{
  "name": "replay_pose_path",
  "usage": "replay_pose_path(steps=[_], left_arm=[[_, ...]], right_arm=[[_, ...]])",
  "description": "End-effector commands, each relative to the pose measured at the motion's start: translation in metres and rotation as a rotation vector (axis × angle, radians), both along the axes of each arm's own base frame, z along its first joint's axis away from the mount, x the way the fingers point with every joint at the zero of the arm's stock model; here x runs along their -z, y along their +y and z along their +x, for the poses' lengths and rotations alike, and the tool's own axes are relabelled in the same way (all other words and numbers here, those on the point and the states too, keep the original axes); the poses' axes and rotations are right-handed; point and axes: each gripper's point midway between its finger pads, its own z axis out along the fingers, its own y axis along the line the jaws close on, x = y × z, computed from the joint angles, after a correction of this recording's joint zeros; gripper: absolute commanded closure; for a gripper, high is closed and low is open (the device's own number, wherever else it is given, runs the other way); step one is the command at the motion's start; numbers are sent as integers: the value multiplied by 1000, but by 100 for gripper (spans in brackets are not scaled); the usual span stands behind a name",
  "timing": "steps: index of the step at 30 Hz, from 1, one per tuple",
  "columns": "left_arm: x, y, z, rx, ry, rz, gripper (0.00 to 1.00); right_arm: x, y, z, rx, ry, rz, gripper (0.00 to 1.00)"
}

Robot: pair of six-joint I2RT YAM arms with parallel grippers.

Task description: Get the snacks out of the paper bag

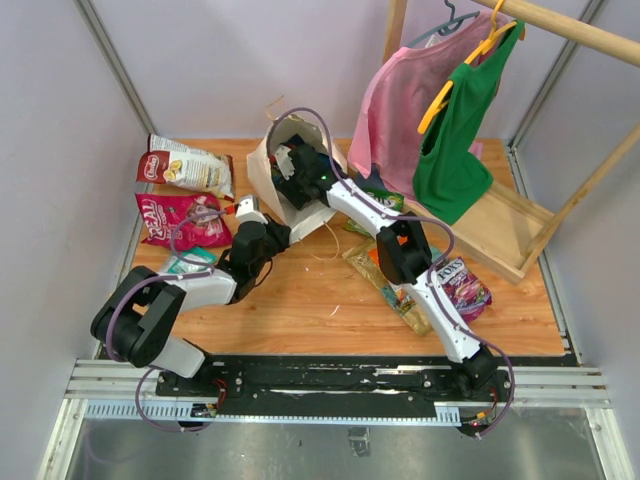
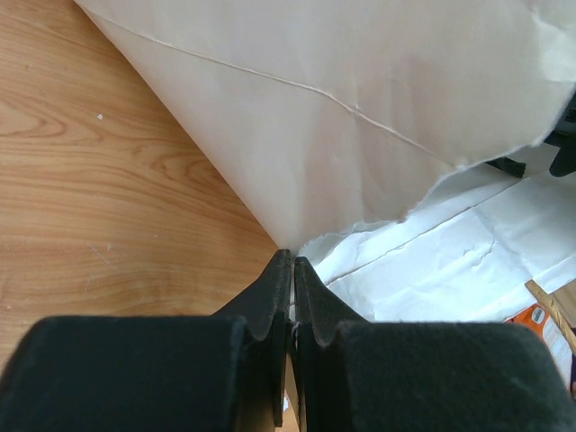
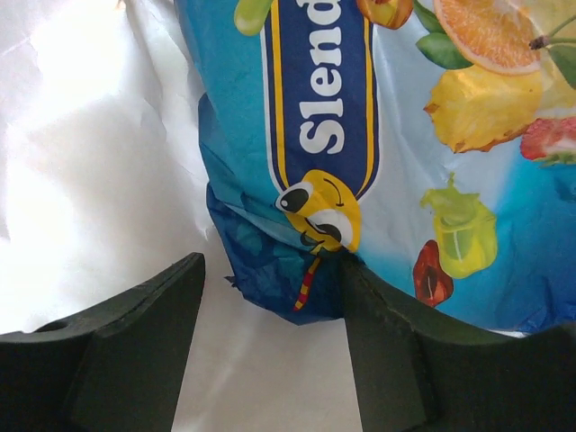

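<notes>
Paper bag (image 1: 262, 172): on its side on the desk (image 1: 320, 305), mouth towards the arms, white inside.
In the bag: blue fruit-print snack packet (image 3: 414, 180), lower corner between the fingers.
Right fingers (image 3: 353, 290): spread, one touching the packet, not clamped.
Left fingers (image 2: 286, 272): clenched on the bag's rim.
Outside, left: red-white packet (image 1: 187, 165), magenta packet (image 1: 180, 220).
Outside, right: purple packet (image 1: 464, 286).

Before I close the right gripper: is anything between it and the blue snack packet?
Nothing: the right wrist view shows the blue snack packet with its corner already inside the open right gripper, only the paper bag behind.
</notes>
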Motion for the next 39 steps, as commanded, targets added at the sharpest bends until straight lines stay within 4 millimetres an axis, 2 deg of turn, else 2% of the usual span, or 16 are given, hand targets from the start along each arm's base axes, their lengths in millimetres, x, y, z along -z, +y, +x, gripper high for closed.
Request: replay_pose_path(steps=[1, 4, 6, 7, 8, 9, 10, 14, 24, 28, 33, 39], left_arm=[[2, -5, 0, 16, 14, 6, 91], [1, -5, 1, 13, 15, 7, 91], [1, -5, 2, 12, 16, 8, 91], [1, -5, 2, 11, 16, 9, 91], [1, -5, 3, 9, 16, 10, 91], [1, -5, 3, 7, 15, 11, 91], [0, -4, 4, 4, 14, 13, 91], [-6, -5, 9, -4, 5, 20, 90], [-29, -10, 37, -18, -7, 12, 88], [-40, -7, 46, -39, -25, 13, 88], [-50, 1, 54, -66, -47, 34, 88], [-44, 4, 59, -71, -32, 56, 88]], right_arm=[[47, -33, -5, 12, 80, -142, 40], [41, -33, -3, 12, 68, -126, 51], [36, -32, -2, 15, 57, -113, 67], [30, -31, -2, 19, 46, -102, 82], [26, -31, -2, 23, 39, -89, 91], [21, -31, -3, 30, 33, -77, 98], [15, -31, -5, 35, 28, -62, 99], [-13, -30, -16, 43, 9, 30, 99], [-74, -31, -77, -63, 14, 124, 99], [-97, -31, -98, -103, 13, 140, 99], [-141, -40, -117, -107, -34, 194, 99], [-199, -55, -131, -84, -98, 247, 99]])
